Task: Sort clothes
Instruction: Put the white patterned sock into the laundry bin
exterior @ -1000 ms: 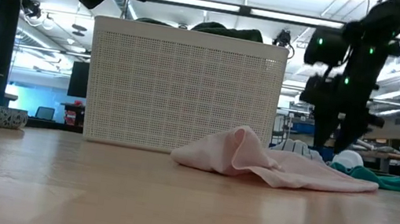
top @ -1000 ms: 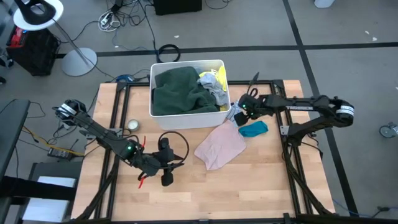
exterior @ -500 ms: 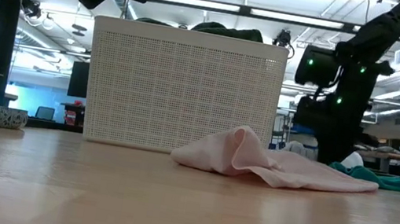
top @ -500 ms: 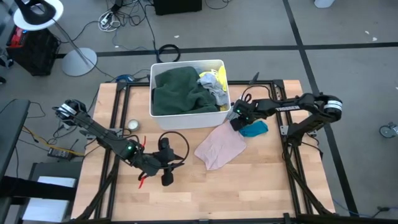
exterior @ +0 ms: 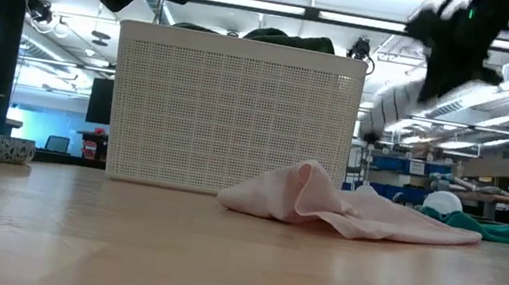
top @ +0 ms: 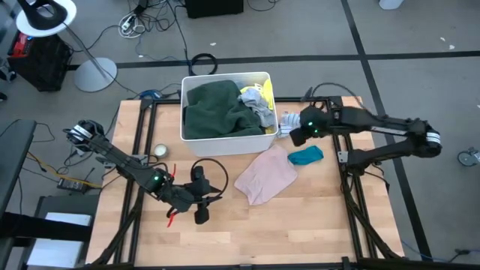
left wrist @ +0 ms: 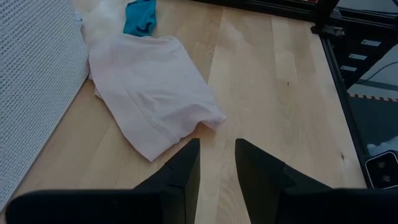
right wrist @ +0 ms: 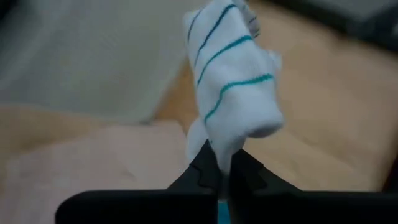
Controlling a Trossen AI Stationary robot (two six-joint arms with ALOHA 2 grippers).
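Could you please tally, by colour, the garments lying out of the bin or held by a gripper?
Pink garment on the table: 1
Teal garment on the table: 1
White sock with teal stripes, in the right gripper: 1
Total: 3

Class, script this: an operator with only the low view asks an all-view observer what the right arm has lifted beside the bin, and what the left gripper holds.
Operator: What hangs from the right gripper?
Observer: The right gripper is shut on a white sock with teal stripes.
Operator: Where is it?
Observer: By the bin's right front corner, near the teal garment.
Operator: Left gripper?
Observer: The left gripper is open, empty, facing the pink garment.
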